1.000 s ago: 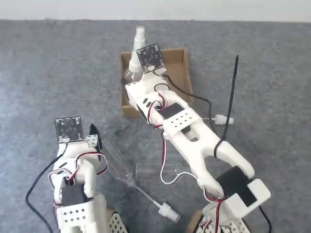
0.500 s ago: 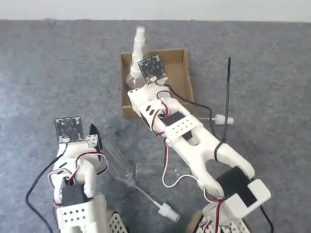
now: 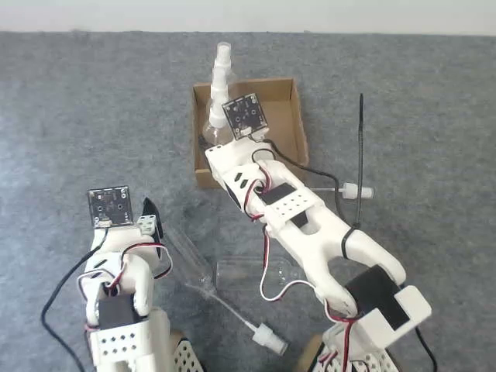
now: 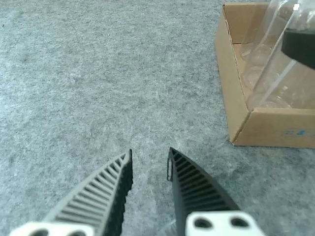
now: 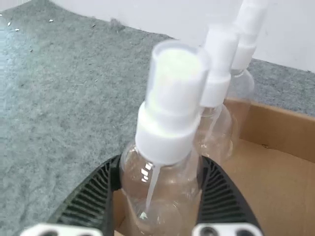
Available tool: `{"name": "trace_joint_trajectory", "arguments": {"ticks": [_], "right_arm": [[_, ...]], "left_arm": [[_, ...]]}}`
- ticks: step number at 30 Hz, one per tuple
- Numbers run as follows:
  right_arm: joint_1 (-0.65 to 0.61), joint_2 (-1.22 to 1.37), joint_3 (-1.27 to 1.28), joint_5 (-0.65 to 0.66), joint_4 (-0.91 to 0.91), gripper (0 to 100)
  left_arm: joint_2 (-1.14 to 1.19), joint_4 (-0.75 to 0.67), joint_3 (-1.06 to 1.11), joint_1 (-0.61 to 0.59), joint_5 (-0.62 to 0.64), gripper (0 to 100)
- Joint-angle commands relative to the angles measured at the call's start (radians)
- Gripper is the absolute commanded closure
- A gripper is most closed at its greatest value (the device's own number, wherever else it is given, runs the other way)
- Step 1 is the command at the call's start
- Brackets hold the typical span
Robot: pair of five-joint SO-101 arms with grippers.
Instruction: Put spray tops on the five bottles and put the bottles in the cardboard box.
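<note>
– Over the left side of the cardboard box (image 3: 287, 124), what is the held bottle (image 5: 165, 142) doing?
– Standing upright with its spray top on; the right gripper (image 5: 160, 172) is clamped onto its shoulders; whether its base rests on the box floor, I cannot tell.
– What stands with it?
– A second bottle (image 5: 215, 123) and a third bottle (image 5: 242, 73), both capped, just beyond it inside the box.
– Which step is this?
– Boxing the third of five, I judge; the next move calls for release only once the base is down, then a straight lift so the neighbours are not knocked.
– And the rest?
– One uncapped bottle (image 3: 186, 252) and another uncapped bottle (image 3: 246, 273) lie on the bench (image 4: 74, 73) between the arms; one loose spray top (image 3: 269, 339) lies near them, a second loose spray top (image 3: 355, 190) beside the right arm.
– The left gripper (image 4: 149, 151)?
– Part open, a narrow gap between its tips; it holds nothing and hovers above the bench, apart from the box.
</note>
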Motion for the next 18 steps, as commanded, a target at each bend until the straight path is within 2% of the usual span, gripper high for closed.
{"name": "trace_joint_trajectory", "arguments": {"ticks": [1, 14, 18], "right_arm": [[0.005, -0.016, 0.015, 0.015, -0.07, 96.8], [0.004, 0.056, 0.009, 0.017, -0.113, 96.4], [0.002, 0.07, 0.015, 0.083, -0.137, 96.4]], "left_arm": [[-0.015, -0.029, -0.01, 0.0, -0.008, 89], [-0.015, -0.029, -0.01, 0.0, -0.008, 89], [-0.015, -0.029, -0.01, 0.0, -0.008, 89]]}}
